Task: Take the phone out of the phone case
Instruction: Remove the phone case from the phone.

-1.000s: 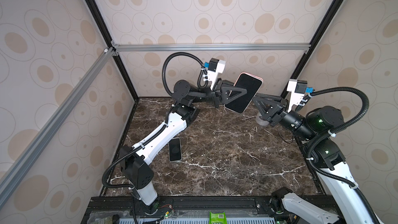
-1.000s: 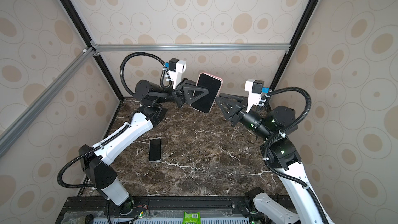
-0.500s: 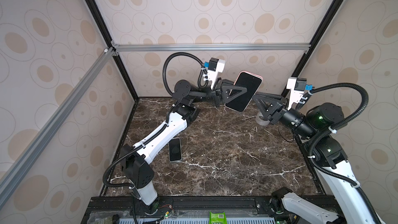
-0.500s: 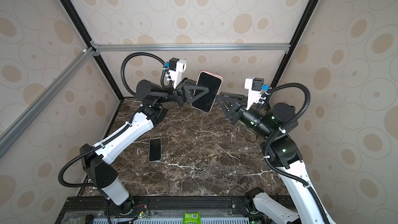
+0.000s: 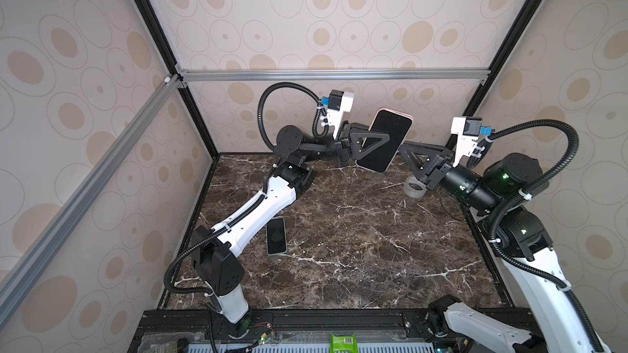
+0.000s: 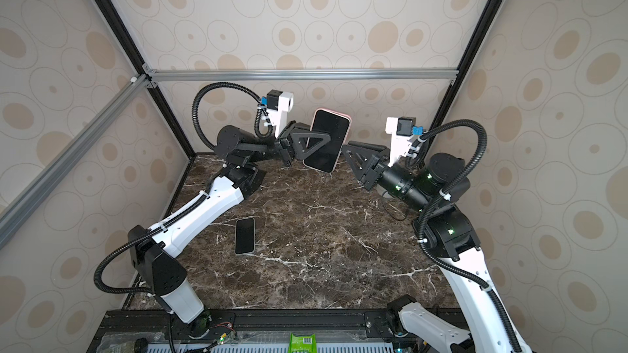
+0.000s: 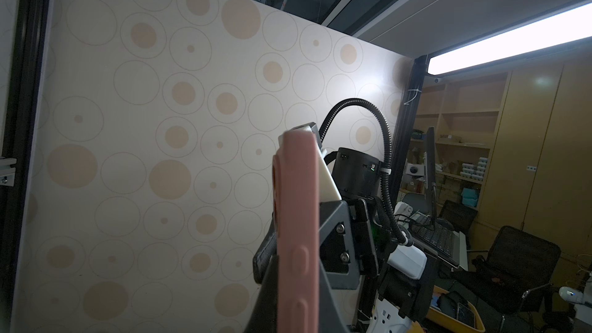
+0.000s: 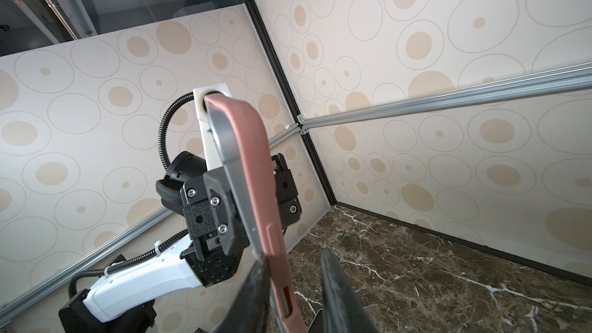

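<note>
- Table (image 5: 356, 249): dark marble top, closed in behind by the spotted back wall (image 5: 339, 28).
- Left arm (image 5: 251, 212): reaches from the near left corner toward the back wall, with its wrist raised well above the table.
- Right arm (image 5: 530, 266): rises along the right side, its forearm pointing at the left arm's wrist.
- Left claw (image 5: 377, 140): clamped flat across the case, with one finger on the screen and the other behind.
- Right claw (image 5: 402, 147): jaws apart. In the right wrist view the case's lower corner sits between them, against one finger (image 8: 256, 283), with a gap to the other.
- Phone (image 5: 390, 137): held in the air high over the table, tilted, dark screen toward the top cameras, inside the case.
- Case (image 7: 298, 219): pink, wrapped round the phone's edges and back.
- Spare phone (image 5: 276, 236): lies flat on the table, screen up, just beside the left arm.
- Tape (image 5: 414, 188): a clear roll on the table, partly hidden under the right claw.
</note>
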Motion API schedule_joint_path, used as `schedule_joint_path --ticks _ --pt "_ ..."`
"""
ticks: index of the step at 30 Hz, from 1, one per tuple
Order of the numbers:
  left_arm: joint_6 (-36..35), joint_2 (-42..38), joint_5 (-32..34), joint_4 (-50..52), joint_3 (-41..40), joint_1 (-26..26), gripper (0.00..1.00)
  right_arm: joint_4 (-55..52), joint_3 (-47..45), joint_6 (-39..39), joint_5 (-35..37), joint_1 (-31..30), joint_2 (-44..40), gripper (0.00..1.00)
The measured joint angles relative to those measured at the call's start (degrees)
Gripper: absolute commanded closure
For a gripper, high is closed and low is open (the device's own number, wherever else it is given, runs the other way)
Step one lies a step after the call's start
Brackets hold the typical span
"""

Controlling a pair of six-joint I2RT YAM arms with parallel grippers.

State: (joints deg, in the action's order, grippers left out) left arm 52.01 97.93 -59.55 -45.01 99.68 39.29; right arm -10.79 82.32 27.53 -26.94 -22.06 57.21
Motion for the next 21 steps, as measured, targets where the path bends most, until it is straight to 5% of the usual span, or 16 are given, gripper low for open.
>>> schedule_joint_path --ticks 21 --pt "-1.5 0.5 -0.1 1.6 0.0 0.3 1.00 -7.4 4.9 -2.3 3.8 -0.4 2.8 0.71"
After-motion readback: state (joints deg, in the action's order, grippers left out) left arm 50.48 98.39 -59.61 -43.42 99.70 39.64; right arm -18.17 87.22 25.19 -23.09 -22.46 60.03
